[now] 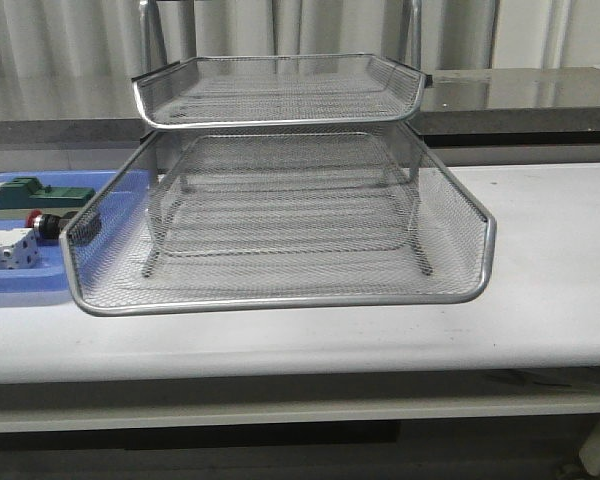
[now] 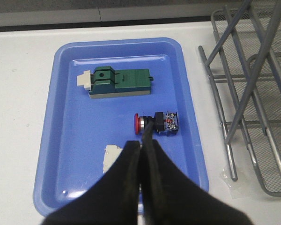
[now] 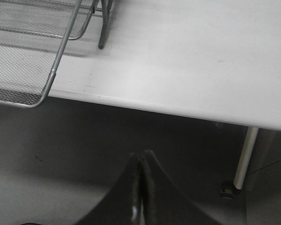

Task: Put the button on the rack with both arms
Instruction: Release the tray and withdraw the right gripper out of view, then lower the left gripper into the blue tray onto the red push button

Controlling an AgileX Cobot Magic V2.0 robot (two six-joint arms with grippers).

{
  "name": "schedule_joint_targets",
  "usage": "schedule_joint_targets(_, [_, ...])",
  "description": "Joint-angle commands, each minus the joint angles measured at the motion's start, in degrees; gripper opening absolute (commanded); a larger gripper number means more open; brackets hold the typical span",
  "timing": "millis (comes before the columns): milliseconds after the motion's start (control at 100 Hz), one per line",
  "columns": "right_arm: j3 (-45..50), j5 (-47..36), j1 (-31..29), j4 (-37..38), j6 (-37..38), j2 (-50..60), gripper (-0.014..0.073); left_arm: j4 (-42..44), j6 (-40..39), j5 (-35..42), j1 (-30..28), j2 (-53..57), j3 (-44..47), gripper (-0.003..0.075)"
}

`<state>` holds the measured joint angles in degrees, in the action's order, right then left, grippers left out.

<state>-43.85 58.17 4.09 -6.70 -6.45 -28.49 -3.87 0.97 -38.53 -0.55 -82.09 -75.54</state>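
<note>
The button, with a red cap, black body and blue rear block, lies on its side in a flat blue tray. In the front view the button shows at the far left, just beside the rack. My left gripper hangs shut above the tray, its tips just short of the button, holding nothing. Off the table's front edge, over the floor, my right gripper is shut and empty. The rack's lowest tray corner sits to one side of it. Neither arm shows in the front view.
A green-topped block and a white block, partly hidden by my fingers, share the blue tray. The rack's legs and mesh stand close beside the tray. The white table ends near a leg.
</note>
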Motion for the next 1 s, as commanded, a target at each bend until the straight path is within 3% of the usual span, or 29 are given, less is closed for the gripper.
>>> schedule_joint_targets(0, [-1.89, -3.29, -0.24, 0.34, 0.09, -0.26, -0.0071, -0.07, 0.96, 1.63, -0.19, -2.04, -5.56, -0.0020])
schedule_joint_targets(290, [-1.89, -3.29, -0.24, 0.34, 0.09, -0.26, -0.0071, -0.07, 3.97, -1.85, -0.19, -8.55, -10.73, -0.0015])
schedule_joint_targets(360, [-1.89, -3.29, -0.24, 0.34, 0.09, -0.26, -0.0071, -0.07, 4.25, -2.43, -0.19, -8.75, -10.73, 0.0033])
schedule_joint_targets(430, [-1.89, -3.29, -0.24, 0.34, 0.09, -0.26, -0.0071, -0.07, 5.66, -3.45, -0.19, -8.96, -10.73, 0.0146])
schedule_joint_targets(480, [-1.89, -3.29, -0.24, 0.34, 0.09, -0.26, -0.0071, -0.07, 6.41, -4.15, -0.19, -9.09, -10.73, 0.0264])
schedule_joint_targets(580, [-1.89, -3.29, -0.24, 0.34, 0.09, -0.26, -0.0071, 0.04, 7.36, -5.43, -0.19, -9.09, -10.73, 0.0572])
schedule_joint_targets(660, [-1.89, -3.29, -0.24, 0.34, 0.09, -0.26, -0.0071, 0.04, 7.36, -5.70, -0.19, -9.09, -10.73, 0.0720])
schedule_joint_targets(990, [-1.89, -3.29, -0.24, 0.34, 0.09, -0.26, -0.0071, -2.18, 7.36, -4.21, -0.19, -9.33, -10.73, 0.0616])
